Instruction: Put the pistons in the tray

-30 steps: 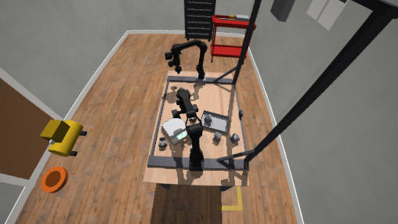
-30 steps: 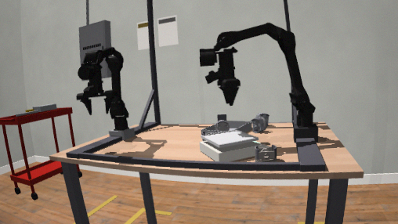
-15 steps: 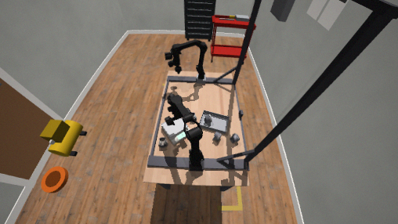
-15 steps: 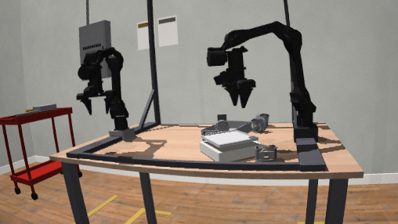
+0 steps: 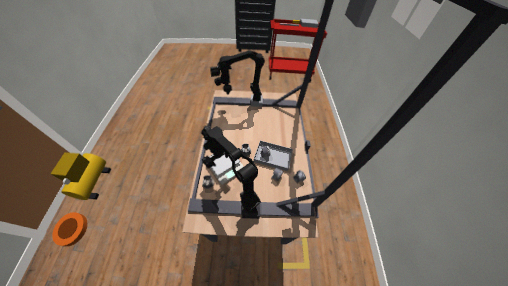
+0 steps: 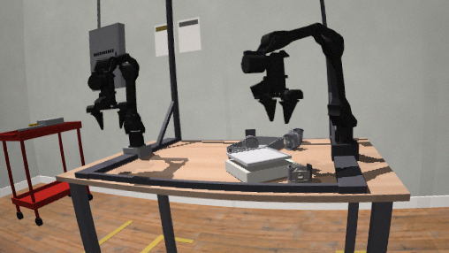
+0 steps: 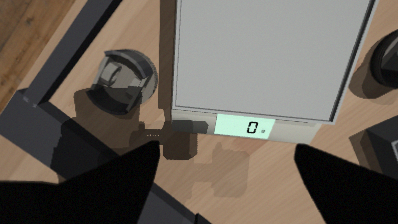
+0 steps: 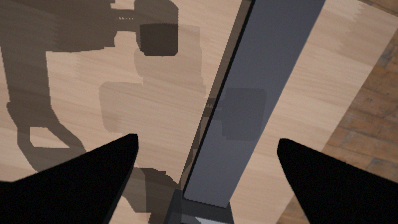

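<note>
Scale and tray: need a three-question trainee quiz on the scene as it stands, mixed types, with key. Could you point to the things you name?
1. Count: how many pistons [image 5: 207,181] [image 6: 299,173] [image 7: 125,82] are in the steel tray [image 5: 283,157] [image 7: 378,142]?
2. True or false: a piston is resting on the weighing plate [image 5: 220,165] [image 6: 261,156] [image 7: 265,55] of the scale.
3. Fill in the digit: the lit display [image 5: 230,174] [image 7: 240,126] of the scale shows ___.

Key: 1. One; 2. False; 3. 0
</note>
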Controlling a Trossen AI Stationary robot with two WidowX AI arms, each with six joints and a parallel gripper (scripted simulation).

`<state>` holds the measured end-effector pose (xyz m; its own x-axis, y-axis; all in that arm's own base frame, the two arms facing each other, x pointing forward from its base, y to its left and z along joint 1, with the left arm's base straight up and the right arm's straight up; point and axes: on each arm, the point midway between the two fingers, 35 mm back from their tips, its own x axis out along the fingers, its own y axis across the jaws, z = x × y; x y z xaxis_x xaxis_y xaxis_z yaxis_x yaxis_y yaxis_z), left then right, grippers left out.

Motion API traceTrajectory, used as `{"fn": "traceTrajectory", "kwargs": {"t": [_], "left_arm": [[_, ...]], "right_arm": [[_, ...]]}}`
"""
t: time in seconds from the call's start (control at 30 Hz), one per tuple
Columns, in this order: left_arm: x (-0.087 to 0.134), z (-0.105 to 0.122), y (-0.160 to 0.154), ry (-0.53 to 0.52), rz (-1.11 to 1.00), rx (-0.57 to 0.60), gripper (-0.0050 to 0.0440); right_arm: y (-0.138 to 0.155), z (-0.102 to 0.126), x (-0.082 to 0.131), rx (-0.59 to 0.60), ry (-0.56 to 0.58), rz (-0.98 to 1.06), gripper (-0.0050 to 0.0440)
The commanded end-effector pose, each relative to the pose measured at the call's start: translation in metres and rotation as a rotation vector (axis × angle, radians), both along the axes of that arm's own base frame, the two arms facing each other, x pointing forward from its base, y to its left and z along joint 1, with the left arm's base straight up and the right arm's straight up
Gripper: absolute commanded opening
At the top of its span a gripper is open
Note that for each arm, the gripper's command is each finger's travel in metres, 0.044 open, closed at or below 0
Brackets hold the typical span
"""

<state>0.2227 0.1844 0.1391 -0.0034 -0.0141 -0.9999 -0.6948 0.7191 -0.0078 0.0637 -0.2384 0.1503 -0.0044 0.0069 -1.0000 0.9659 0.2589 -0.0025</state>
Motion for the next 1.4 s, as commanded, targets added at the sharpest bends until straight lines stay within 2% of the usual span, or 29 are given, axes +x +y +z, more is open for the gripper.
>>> {"fn": "traceTrajectory", "kwargs": {"t": [0.0, 0.2, 0.7, 1.37], "left_arm": [[-0.008, 0.010, 0.023, -0.030, 0.117, 0.026, 0.0378], [-0.025, 0.010, 0.048, -0.028, 0.277, 0.024, 0.0378], [-0.058, 0.010, 0.094, -0.022, 0.269, 0.030, 0.0378], [-0.056, 0.010, 0.093, 0.049, -0.212, -0.004, 0.0378]], "right_arm": [[-0.005, 0.008, 0.001, -0.030, -0.011, -0.001, 0.0400], [-0.005, 0.008, 0.001, -0.030, -0.011, -0.001, 0.0400], [-0.005, 0.008, 0.001, -0.030, -0.011, -0.001, 0.0400], [-0.005, 0.008, 0.001, -0.030, -0.011, -0.001, 0.0400]]}}
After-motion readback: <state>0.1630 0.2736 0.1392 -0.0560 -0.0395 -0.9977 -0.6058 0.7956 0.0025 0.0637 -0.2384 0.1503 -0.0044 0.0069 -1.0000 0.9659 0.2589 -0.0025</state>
